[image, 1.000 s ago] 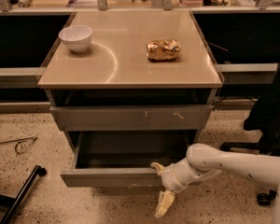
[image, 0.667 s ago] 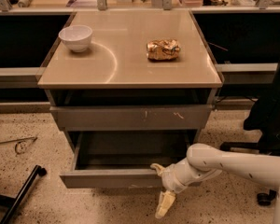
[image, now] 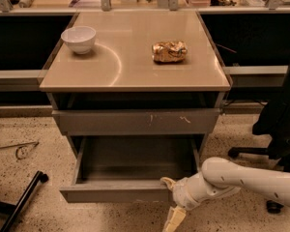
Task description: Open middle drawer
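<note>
The gripper (image: 169,200) is at the front of the cabinet (image: 210,129), low down, against the right end of the middle drawer (image: 116,191). Its two pale fingers (image: 174,219) are spread apart: the upper one touches the top edge of the drawer front and the lower one hangs below the bottom edge, pointing at the floor (image: 43,153). They do not clamp the front. The white arm (image: 246,178) reaches the gripper from the right of the cabinet, low over the floor. The middle drawer is the lowest opening of the cabinet and stands pulled out toward the camera, its shallow grey tray (image: 135,158) exposed. Left of the cabinet, a black bar (image: 21,199) lies slanted on the floor, with a thin wire loop (image: 19,150) further back. Right of the cabinet stands a black chair (image: 280,124). Above the open drawer is a taller grey front (image: 101,122) with white scratch marks, set flush in the cabinet. A dark gap separates it from the tan top (image: 135,74) of the cabinet. On that top, a crumpled gold wrapper (image: 169,51) lies right of centre, and a white bowl (image: 78,38) stands upright near the back left corner, well apart from the wrapper.
</note>
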